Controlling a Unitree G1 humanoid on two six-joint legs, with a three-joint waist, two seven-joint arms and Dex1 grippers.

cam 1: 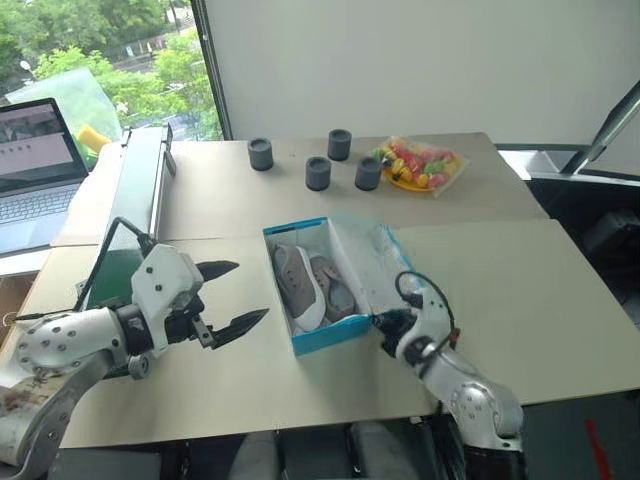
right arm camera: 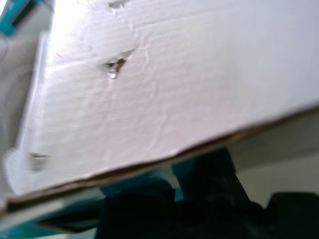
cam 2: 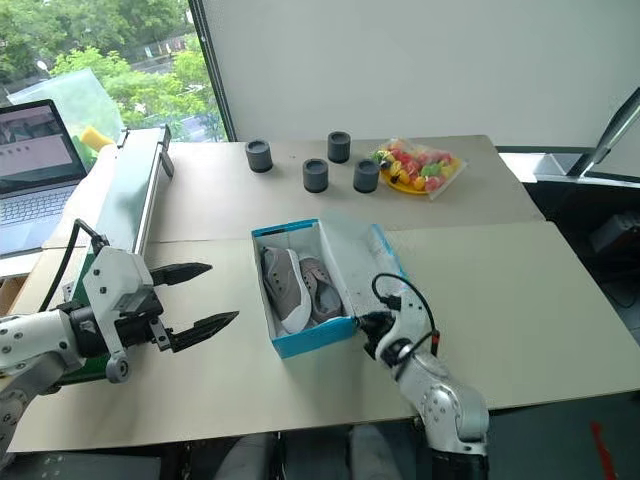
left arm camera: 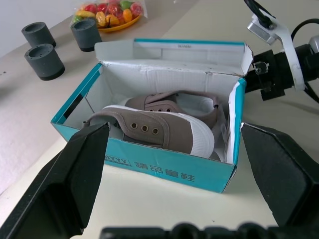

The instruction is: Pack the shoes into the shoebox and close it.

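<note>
Left wrist view shows both grey-taupe canvas sneakers (left arm camera: 164,124) inside the open turquoise cardboard shoebox (left arm camera: 169,167). Left gripper (cam 1: 228,298) spread apart; right gripper (cam 1: 383,322) closed beneath its white-lined lid (right arm camera: 164,84).

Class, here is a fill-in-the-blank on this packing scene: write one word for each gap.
1. Both shoes lie inside the ____ box.
2. The box's lid is ____, not closed.
3. The left gripper has its fingers ____.
4. Behind the box stand ____ dark grey cylinders, beside a bag of toy fruit.

Missing words: blue; open; open; four
</note>
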